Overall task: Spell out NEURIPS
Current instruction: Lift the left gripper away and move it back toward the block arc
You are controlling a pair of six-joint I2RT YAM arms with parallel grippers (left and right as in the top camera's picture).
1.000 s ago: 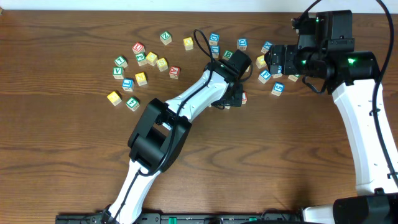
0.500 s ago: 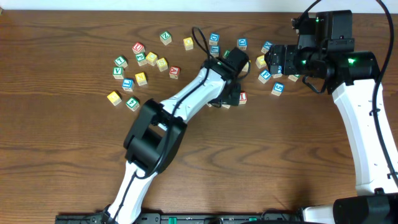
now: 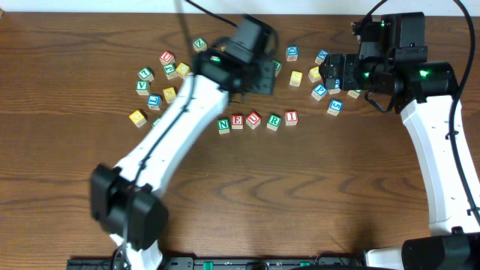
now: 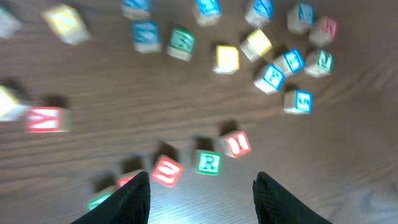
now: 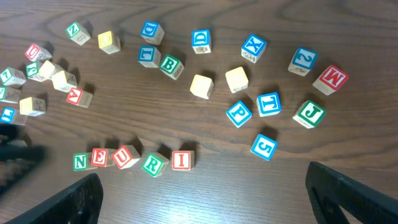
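Dark wood-grain table (image 3: 75,210), strewn with small lettered wooden cubes. Near its middle, a slightly wavy row of five: green N (image 3: 223,125), red E (image 3: 238,121), red U (image 3: 253,120), green R (image 3: 274,121), red I (image 3: 291,117), side by side, the U and R turned a little. Right of the row and apart from it, blue P (image 5: 238,114), tilted and not in line. Just beyond the P, a pair of yellow-faced cubes (image 5: 201,86), no letters readable on them. Close by, a blue cube marked S or 5 (image 5: 263,147), then blue T (image 5: 268,104), green J (image 5: 309,113), red M (image 5: 329,79). Farther left, a loose cluster of other cubes (image 3: 169,75). Off the table near the row, left gripper (image 4: 202,199), dark fingers half open with nothing between them, the U, R and I showing in the gap in a blurred wrist view. Over the right-hand scatter, right gripper (image 5: 205,199), wide apart and empty.
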